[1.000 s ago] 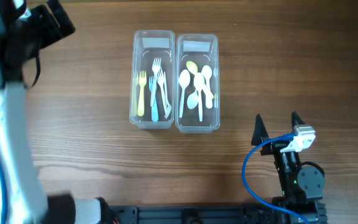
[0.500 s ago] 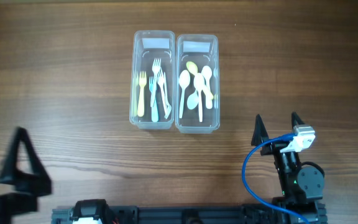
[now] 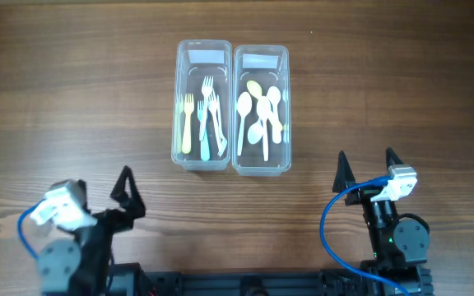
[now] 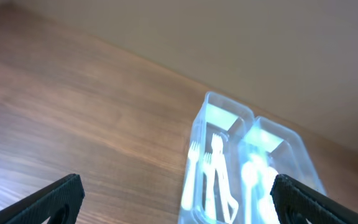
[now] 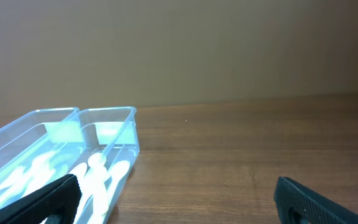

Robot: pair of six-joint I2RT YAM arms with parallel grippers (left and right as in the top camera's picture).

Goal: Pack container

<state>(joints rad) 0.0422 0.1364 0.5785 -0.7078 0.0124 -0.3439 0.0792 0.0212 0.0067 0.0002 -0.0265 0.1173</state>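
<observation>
The wooden bench [image 3: 72, 99] fills the overhead view, its grain running left to right. The left arm [image 3: 76, 251] sits folded low at the near left edge, angled a little toward the right, with a blue cable [image 3: 25, 226] looping off its wrist. The right arm [image 3: 393, 234] sits folded at the near right edge and points straight toward the far side, with a second blue cable [image 3: 327, 222] curling round its left side. The left hand [image 4: 176, 190] is spread wide and holds nothing; its two dark fingertips stand at the lower corners of its own camera view with bare wood and part of the clear containers between them. The right hand [image 3: 366, 156] is spread just as wide and is empty too, its two pointed fingers aimed at the far side. Both hands are well apart from the two clear plastic containers, which stand side by side and touching on the far middle of the bench, long sides running near to far. The left container [image 3: 178, 99] holds forks [image 3: 206, 111] lying lengthwise: one yellow, one blue and some white. The right container [image 3: 287, 107] holds spoons [image 3: 262, 119], mostly white with some yellow, overlapping one another. Neither container has a lid on it.
</observation>
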